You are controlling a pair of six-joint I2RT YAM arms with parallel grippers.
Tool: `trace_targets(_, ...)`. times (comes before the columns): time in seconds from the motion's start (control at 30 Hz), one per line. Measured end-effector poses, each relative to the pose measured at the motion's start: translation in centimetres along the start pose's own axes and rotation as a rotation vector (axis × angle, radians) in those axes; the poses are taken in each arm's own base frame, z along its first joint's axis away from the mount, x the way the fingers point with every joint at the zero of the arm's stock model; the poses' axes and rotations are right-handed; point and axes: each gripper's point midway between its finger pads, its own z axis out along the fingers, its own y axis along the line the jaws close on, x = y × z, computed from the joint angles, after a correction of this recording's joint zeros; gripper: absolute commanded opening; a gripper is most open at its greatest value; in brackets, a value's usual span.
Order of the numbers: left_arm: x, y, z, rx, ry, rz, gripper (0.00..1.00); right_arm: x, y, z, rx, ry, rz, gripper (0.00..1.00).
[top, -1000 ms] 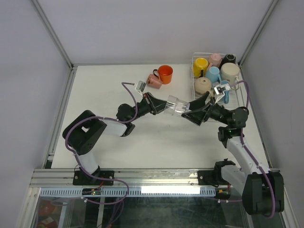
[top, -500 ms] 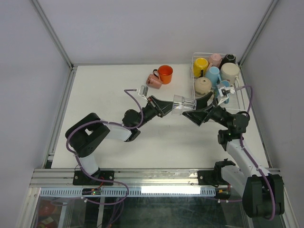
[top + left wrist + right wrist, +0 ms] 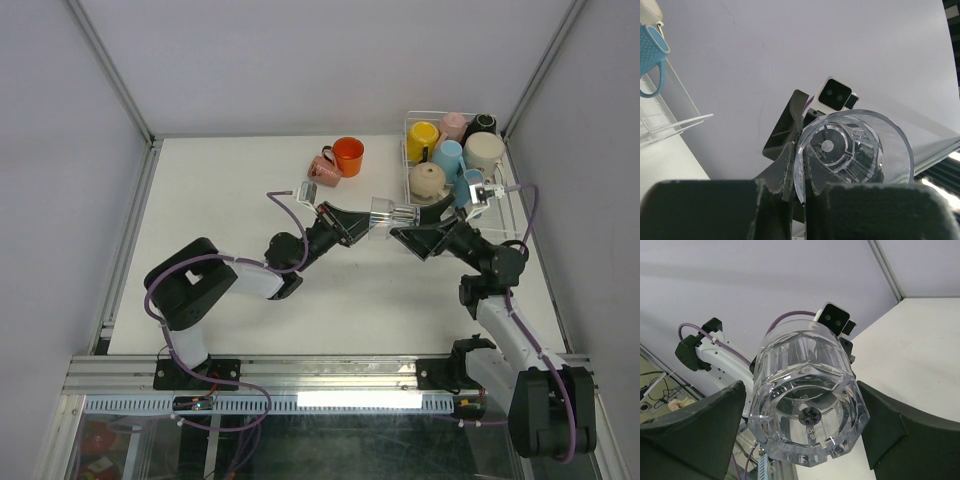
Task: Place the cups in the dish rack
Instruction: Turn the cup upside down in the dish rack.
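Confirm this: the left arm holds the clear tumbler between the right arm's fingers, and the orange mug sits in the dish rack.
Wrong on the mug: the top view shows the orange mug on the table, outside the dish rack. The left fingers do hold the clear tumbler between the right fingers.

Clear glossy tumbler (image 3: 807, 390), matt white table (image 3: 220, 200)

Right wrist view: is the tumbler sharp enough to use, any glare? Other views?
Right wrist: tumbler sharp, small highlights on its facets, no washout; right pincer's fingers dark, little detail. Left wrist: left pincer's fingers close, soft and underlit, tumbler rim crisp, bright streak at lower right. Top external: even light, soft shadows, glare only off the light strip at the near edge.
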Motion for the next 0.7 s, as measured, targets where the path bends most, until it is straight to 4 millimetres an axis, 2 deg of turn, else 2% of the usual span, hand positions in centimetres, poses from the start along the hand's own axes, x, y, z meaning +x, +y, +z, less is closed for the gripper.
trace_targets(0.23,0.2,0.0,0.4,0.004,-0.002,-0.027,0.0,-0.5,-0.4,-0.2,0.02,-0.027,0.03,0.67)
trace_targets(0.27,0.2,0.0,0.4,0.004,-0.002,-0.028,0.03,-0.5,-0.4,-0.2,0.022,-0.029,0.032,0.64)
trace_targets(0.3,0.2,0.0,0.4,0.003,-0.003,-0.031,0.05,-0.5,-0.5,-0.3,0.024,-0.03,0.034,0.62)
trace_targets(0.5,-0.2,0.1,0.5,-0.003,-0.026,-0.044,0.36,-0.5,-0.5,-0.3,0.025,-0.03,0.024,0.48)
trace_targets(0.7,-0.5,1.2,-0.2,-0.038,-0.05,-0.046,0.55,-0.7,-0.8,-0.5,0.034,-0.033,0.0,0.41)
